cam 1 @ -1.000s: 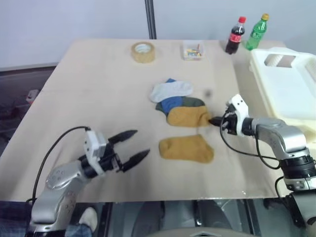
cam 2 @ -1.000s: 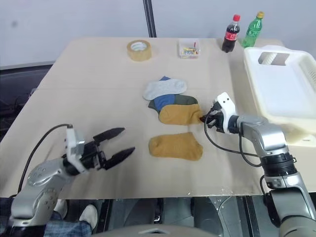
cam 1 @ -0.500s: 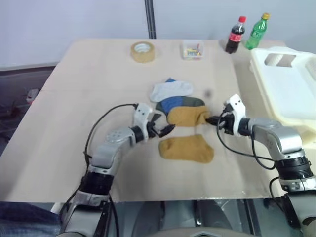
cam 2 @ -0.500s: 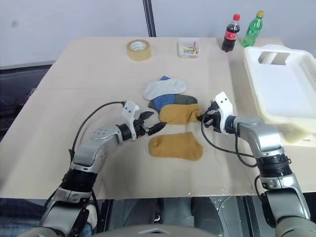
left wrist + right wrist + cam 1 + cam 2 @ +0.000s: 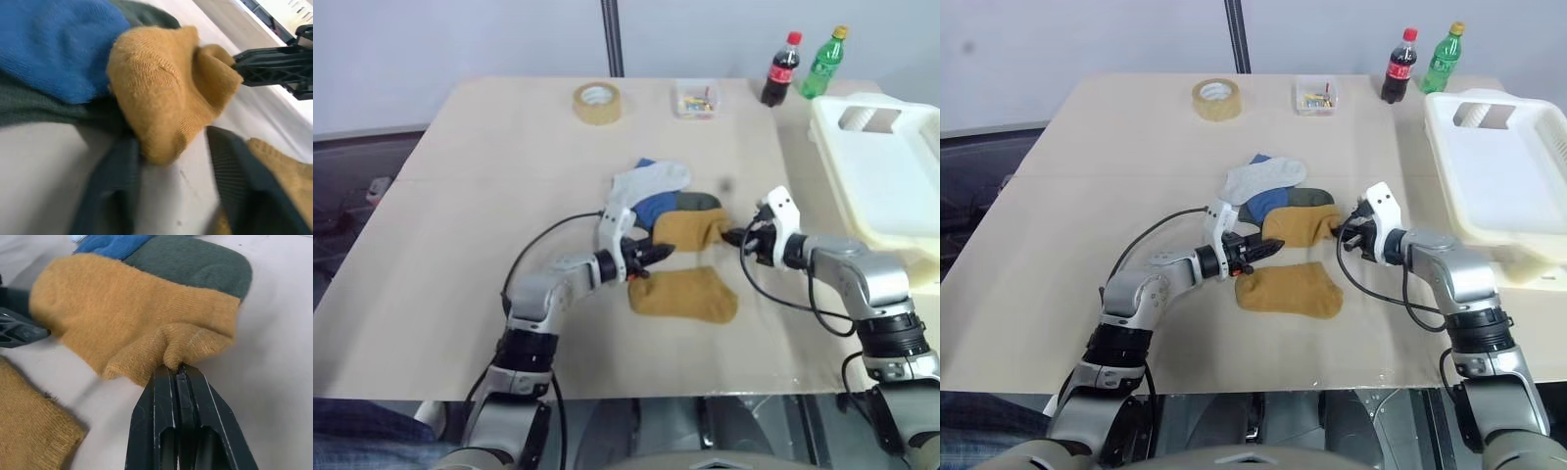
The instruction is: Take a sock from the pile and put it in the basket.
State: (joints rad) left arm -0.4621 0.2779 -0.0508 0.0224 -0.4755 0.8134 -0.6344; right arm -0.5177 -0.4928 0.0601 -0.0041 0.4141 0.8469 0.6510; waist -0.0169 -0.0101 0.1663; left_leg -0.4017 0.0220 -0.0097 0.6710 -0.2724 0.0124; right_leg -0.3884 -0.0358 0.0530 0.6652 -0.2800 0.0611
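The left end effector [image 5: 651, 257] lies low on the beige worktop [image 5: 489, 196], its black fingers [image 5: 234, 186] spread on either side of the left end of a mustard-yellow knitted sock [image 5: 690, 230]. That sock sits at the near edge of the pile [image 5: 661, 201] of white, blue and dark green socks. The right end effector [image 5: 736, 238] is pressed together, pinching the sock's right end. The large white plastic basket [image 5: 886, 186] stands at the far right.
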